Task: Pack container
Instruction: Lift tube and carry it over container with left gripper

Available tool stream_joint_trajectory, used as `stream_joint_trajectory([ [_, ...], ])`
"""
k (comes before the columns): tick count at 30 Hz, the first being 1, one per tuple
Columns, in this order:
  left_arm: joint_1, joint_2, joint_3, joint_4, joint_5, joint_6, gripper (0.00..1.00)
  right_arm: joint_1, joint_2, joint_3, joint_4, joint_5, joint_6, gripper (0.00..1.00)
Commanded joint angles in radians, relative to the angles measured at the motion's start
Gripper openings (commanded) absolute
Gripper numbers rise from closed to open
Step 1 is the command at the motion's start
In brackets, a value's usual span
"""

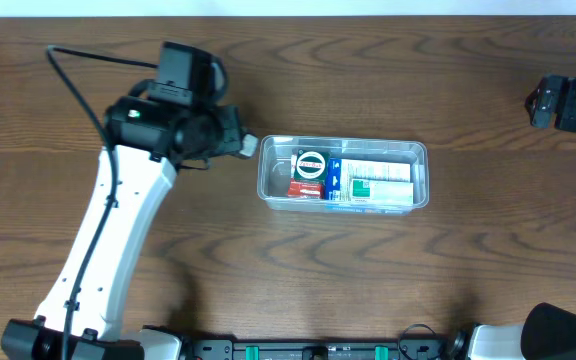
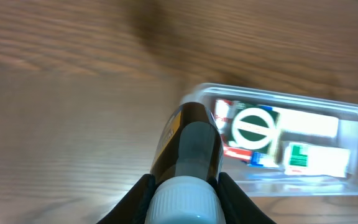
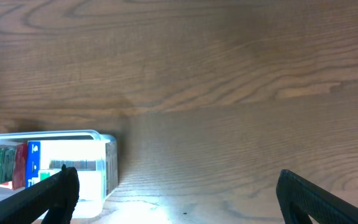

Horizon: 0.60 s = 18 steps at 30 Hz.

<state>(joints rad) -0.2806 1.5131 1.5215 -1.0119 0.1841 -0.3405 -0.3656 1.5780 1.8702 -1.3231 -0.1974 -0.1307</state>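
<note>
Broadly, the wooden table (image 1: 418, 60) carries the task's one large thing, the container (image 1: 420, 152), a clear shallow tub lying near the middle with its long side running across. It already holds several packets: a white box with a green mark (image 1: 373, 186) toward the right and a packet with a round green-and-white label (image 1: 311, 164) toward the left. The step in hand looks like adding one more item. The left gripper (image 1: 238, 144) hovers just beside the tub's left end, its jaws closed around a small dark bottle (image 2: 188, 146) with a white cap. Next it would need to clear the rim and find room, and the crowded right half seems the obstacle. The right gripper (image 3: 176, 190) hangs well apart, jaws wide, holding nothing.
</note>
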Motion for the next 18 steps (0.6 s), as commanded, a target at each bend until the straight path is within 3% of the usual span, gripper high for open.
stream_joint_trajectory([
  [1,-0.071,-0.009,0.021,0.026,-0.036,-0.081,0.3,-0.007,0.005,0.003,-0.001,-0.001,0.014,0.99],
  [13,-0.306,0.027,0.021,0.034,-0.367,-0.245,0.3,-0.007,0.005,0.003,-0.001,-0.001,0.014,0.99],
  [18,-0.344,0.105,0.021,0.037,-0.414,-0.267,0.3,-0.007,0.005,0.003,-0.001,-0.001,0.014,0.99],
])
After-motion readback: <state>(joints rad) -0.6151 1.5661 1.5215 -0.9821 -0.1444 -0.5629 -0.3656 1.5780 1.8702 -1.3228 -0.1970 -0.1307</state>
